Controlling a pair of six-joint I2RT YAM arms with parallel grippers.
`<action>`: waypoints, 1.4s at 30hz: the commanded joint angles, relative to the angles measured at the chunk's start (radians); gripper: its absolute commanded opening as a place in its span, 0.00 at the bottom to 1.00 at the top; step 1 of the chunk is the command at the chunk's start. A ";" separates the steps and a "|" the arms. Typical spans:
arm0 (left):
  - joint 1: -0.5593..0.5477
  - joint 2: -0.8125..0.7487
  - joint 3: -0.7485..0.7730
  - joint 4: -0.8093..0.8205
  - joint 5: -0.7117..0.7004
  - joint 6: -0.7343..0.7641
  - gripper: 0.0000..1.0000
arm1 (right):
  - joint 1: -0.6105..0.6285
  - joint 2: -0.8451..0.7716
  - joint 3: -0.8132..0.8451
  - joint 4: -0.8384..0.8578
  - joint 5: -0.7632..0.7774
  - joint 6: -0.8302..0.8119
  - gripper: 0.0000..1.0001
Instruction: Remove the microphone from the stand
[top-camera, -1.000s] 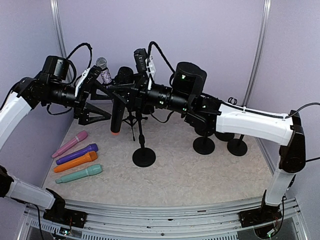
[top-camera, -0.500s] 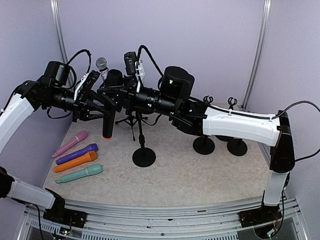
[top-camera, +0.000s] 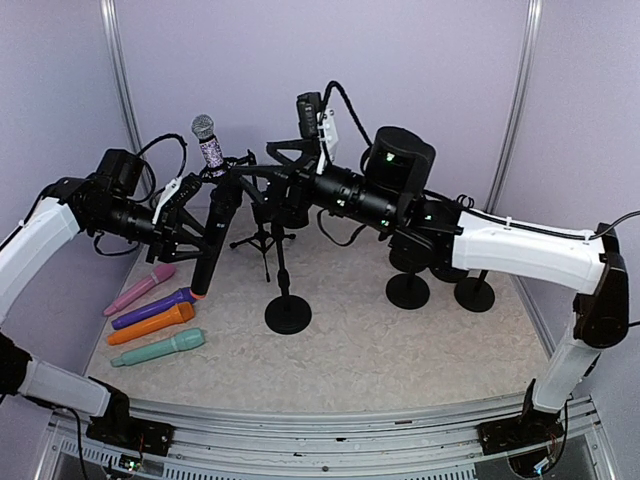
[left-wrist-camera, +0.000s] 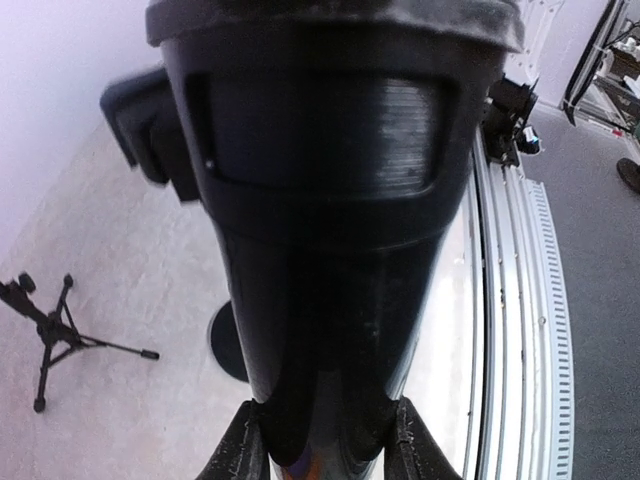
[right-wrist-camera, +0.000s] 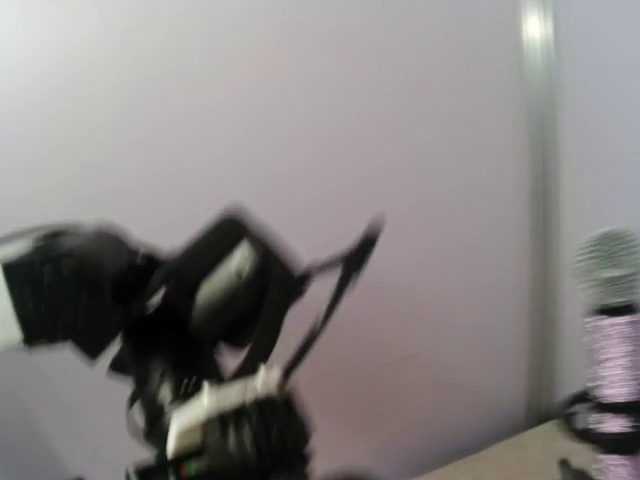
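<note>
Clearly, the black microphone (top-camera: 216, 225) is off the stand (top-camera: 287, 312). It hangs tilted in the air just left of the stand's pole, its orange end pointing down toward the table (top-camera: 380, 350) and not touching it. It is gripped across its body by the left gripper (top-camera: 207, 233), whose jaws are closed tightly on it. In the left wrist view the dark body fills the frame, and a black fingertip (left-wrist-camera: 245, 450) is pressed against it on each side.

The right gripper (top-camera: 262, 168) is held above and to the right of the microphone's top. Its jaws are spread wide and nothing is held between them. The right wrist view is too blurred to add to this.

Behind the stand a small tripod (top-camera: 262, 240) is seen, and in its clip a glittery purple microphone (top-camera: 210, 150) with a silver head is held tilted. Four coloured microphones (top-camera: 153, 318) are laid side by side on the table at the left. Several more round-based stands (top-camera: 440, 292) are placed at the right.
</note>
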 joint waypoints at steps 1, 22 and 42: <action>0.019 -0.038 -0.134 0.005 -0.111 0.059 0.06 | -0.044 -0.160 -0.103 -0.014 0.095 -0.030 1.00; 0.017 -0.024 -0.738 0.419 -0.808 0.078 0.02 | -0.115 -0.305 -0.311 -0.179 0.199 -0.023 1.00; 0.014 -0.018 -0.596 0.373 -0.715 -0.065 0.71 | -0.015 -0.090 -0.583 0.016 0.427 -0.028 0.86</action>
